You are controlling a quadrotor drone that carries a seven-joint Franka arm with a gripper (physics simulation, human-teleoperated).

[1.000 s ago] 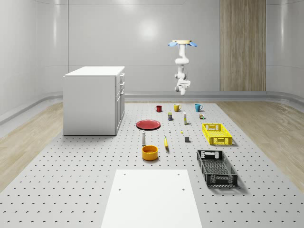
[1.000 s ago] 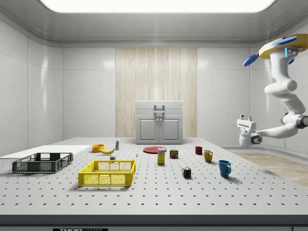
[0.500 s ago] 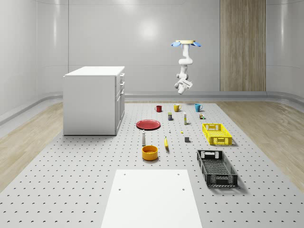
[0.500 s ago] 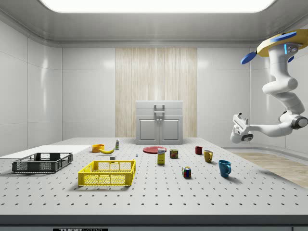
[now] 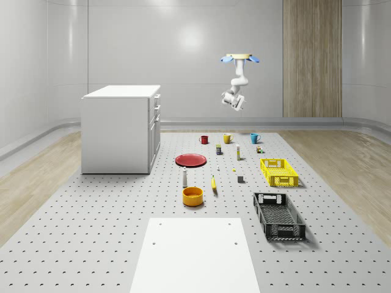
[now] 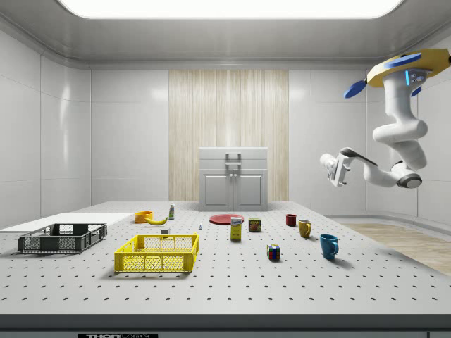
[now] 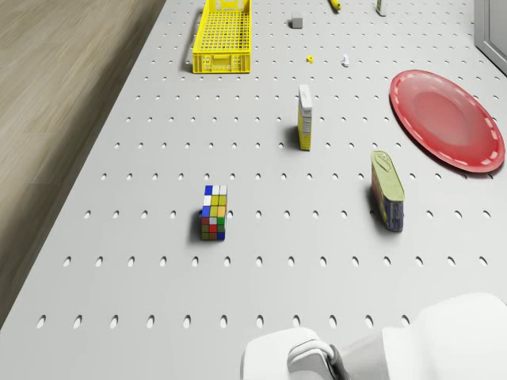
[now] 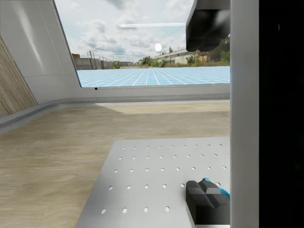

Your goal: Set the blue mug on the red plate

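**Drone hovers past the mugs, arm folded high**

The blue mug [image 6: 328, 246] stands on the perforated grey tabletop [image 5: 110, 220] at the far end, beside a yellow mug [image 6: 304, 227] and a red mug [image 6: 291, 220]. The flat, glossy red plate [image 5: 191, 160] lies well apart from it, near the white cabinet [image 5: 120, 127]. Between them stand a colour cube [image 7: 213, 212], a narrow yellow box [image 7: 305, 117] and a tin [image 7: 387, 190]. A yellow mesh crate [image 5: 278, 171] and a black one [image 5: 278, 215] sit nearer the front. The drone [image 6: 398, 69] hovers high above the tabletop's far edge, its arm bent in an elbow, the pincer [image 6: 331, 169] raised well above the mugs. The pincer is open, with nothing between its fingers.
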